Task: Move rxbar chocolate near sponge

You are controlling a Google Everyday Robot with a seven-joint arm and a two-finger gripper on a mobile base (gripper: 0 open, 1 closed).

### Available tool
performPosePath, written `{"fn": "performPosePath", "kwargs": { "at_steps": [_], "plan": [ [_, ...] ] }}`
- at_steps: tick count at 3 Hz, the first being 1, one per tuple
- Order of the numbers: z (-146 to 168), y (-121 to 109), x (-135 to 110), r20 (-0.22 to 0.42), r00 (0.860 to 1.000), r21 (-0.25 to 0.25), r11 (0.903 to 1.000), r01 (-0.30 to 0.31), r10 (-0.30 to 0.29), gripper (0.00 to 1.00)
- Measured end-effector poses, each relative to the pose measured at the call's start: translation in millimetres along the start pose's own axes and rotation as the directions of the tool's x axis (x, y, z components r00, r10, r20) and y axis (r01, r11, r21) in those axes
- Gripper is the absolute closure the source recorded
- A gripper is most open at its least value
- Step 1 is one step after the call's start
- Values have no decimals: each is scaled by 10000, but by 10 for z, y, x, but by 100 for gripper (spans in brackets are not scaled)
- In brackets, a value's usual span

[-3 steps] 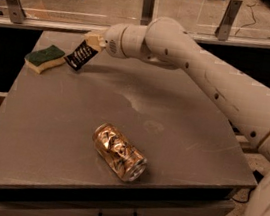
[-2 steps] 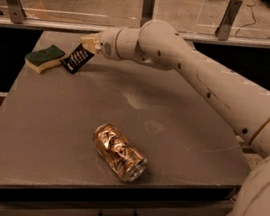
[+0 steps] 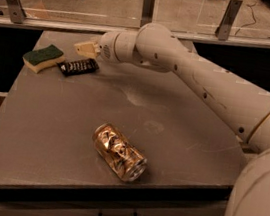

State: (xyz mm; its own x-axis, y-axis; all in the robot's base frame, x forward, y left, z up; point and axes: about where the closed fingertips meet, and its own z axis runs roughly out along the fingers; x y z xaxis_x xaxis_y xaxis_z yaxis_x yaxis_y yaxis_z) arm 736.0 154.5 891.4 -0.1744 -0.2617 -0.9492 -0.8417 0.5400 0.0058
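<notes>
The rxbar chocolate (image 3: pixel 78 66), a flat black bar with white print, lies flat on the grey table (image 3: pixel 189 148) at the far left. It is just right of the sponge (image 3: pixel 42 57), close to it. The sponge has a dark green top over a pale yellow body. My gripper (image 3: pixel 86 48) hovers just above and behind the bar. It is open and holds nothing. My cream arm (image 3: pixel 191 73) reaches in from the right across the back of the table.
A crushed gold can (image 3: pixel 119 152) lies on its side near the table's front edge. A rail with metal posts (image 3: pixel 148 3) and glass panels runs behind the table. The table's left edge is just past the sponge.
The bar was tilted in my gripper above the table beside the sponge. Now it lies flat on the table, let go, and my gripper has moved slightly down.
</notes>
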Motion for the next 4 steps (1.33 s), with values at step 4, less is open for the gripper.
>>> {"fn": "performPosePath", "kwargs": {
  "at_steps": [4],
  "plan": [
    [-2193, -1487, -681, 1546, 9714, 3676, 9232, 1126, -1800, 0]
  ]
}}
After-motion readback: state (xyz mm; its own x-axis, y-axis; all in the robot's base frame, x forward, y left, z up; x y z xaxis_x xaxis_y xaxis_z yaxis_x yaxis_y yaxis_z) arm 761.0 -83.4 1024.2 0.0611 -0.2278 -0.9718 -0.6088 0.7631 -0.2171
